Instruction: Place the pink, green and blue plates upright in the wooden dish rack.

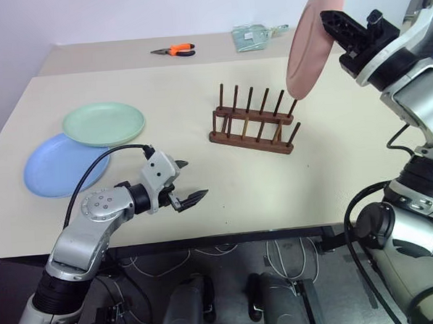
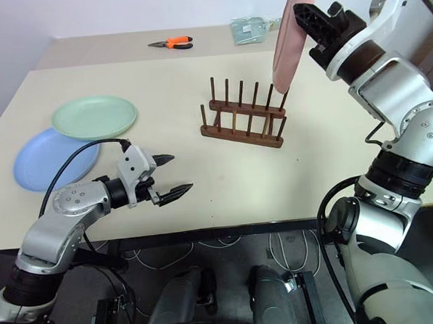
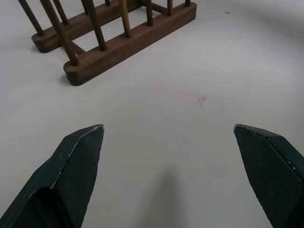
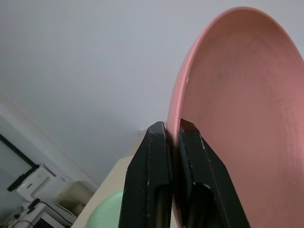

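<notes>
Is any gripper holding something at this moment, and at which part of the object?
The right gripper holds the pink plate by its rim, edge-on, in the air above the wooden dish rack. The left gripper is open and holds nothing.

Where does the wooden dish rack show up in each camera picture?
Left eye: wooden dish rack right of centre on the table.
Right eye: rack just above centre.
Left wrist: its end, beyond the open left gripper.
Right wrist: not in it.
Shared landmark: pink plate, held above the rack.
</notes>
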You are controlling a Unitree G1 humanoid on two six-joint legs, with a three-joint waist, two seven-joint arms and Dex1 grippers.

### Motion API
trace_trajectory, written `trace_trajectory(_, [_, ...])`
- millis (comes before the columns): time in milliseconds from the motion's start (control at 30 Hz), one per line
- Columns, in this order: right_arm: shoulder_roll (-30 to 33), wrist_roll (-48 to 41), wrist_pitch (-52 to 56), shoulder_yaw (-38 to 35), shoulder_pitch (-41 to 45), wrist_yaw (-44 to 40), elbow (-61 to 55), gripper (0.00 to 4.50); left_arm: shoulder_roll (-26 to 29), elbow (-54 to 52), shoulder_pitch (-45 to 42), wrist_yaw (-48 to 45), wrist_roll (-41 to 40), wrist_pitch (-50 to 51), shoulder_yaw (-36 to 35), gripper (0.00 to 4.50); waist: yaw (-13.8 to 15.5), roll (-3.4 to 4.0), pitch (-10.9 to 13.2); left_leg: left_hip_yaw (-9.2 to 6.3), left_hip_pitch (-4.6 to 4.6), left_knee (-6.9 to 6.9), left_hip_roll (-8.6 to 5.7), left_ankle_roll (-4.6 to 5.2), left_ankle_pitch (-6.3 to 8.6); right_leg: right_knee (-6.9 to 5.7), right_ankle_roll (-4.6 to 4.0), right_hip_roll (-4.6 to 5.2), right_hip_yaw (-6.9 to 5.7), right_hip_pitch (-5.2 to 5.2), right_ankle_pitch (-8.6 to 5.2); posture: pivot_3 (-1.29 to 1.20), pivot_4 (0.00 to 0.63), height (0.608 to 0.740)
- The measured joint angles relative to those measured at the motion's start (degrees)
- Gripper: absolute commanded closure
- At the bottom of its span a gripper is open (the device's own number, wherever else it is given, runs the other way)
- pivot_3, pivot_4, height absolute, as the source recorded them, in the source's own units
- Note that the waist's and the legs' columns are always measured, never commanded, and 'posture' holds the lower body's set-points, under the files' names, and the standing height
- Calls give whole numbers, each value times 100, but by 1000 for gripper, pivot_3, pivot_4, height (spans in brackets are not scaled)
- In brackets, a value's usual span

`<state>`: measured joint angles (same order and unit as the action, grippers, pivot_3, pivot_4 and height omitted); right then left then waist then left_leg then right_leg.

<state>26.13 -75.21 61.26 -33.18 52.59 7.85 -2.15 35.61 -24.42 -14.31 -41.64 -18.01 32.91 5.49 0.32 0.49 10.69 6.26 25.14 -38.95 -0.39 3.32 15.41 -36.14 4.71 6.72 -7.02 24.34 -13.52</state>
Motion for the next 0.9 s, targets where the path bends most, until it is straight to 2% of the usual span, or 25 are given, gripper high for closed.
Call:
trace_trajectory(200, [-79, -456, -173, 7, -453, 459, -34, 4472, 1, 9, -125, -54, 0, -1, 5, 0, 3, 0, 0, 2, 0, -1, 0, 1, 0, 0, 0, -2, 0, 0, 0, 0, 150, 740])
trace_trajectory(433, [-91, -457, -387, 229, -796, 435, 93, 4472, 2, 11, -123, -68, 3, -1, 7, 0, -11, 0, 0, 3, 0, -1, 0, 1, -1, -2, 0, -9, 1, 1, 0, 0, 150, 740])
trace_trajectory(533, [-49, -189, -471, 420, -837, 163, 269, 3518, 2, 15, -123, -66, 6, -1, 8, 0, -10, 0, 0, 3, 0, -1, 1, 1, -1, -1, 0, -14, 2, 2, 0, 0, 150, 740])
trace_trajectory(667, [325, 610, -617, 1011, -879, -595, 396, 1692, 2, 17, -122, -51, 7, 3, 9, 0, -1, 0, 0, 3, 1, -3, 1, 2, 0, -1, 1, -13, 3, 4, 0, 0, 150, 740])
trace_trajectory(733, [677, 1178, -845, 1386, -878, -1011, 376, 1692, 3, 15, -116, -30, 6, 7, 5, 0, 6, 1, 0, 4, 3, -4, 0, 2, 0, -1, 1, -12, 4, 5, 0, 0, 150, 740])
trace_trajectory(800, [1325, 2193, -1486, 1967, -991, -1726, 185, 1692, -56, 22, -103, 136, -4, 56, -69, 0, 33, 1, 1, 3, 11, -6, -1, 3, 0, 0, 2, -11, 4, 12, -1, 0, 150, 740])
trace_trajectory(867, [1780, 3002, -2208, 2152, -997, -2309, 94, 1692, -252, 129, -122, 441, -52, 201, -411, 0, 34, -3, -2, 1, 15, -10, 0, 4, 0, 0, 4, -11, 4, 16, 0, 0, 150, 740])
trace_trajectory(900, [1893, 3216, -2462, 2139, -986, -2514, 93, 1435, -375, 202, -171, 641, -112, 272, -589, 0, 34, -4, -2, 1, 15, -11, 1, 3, 0, 0, 5, -8, 3, 14, 0, 0, 150, 740])
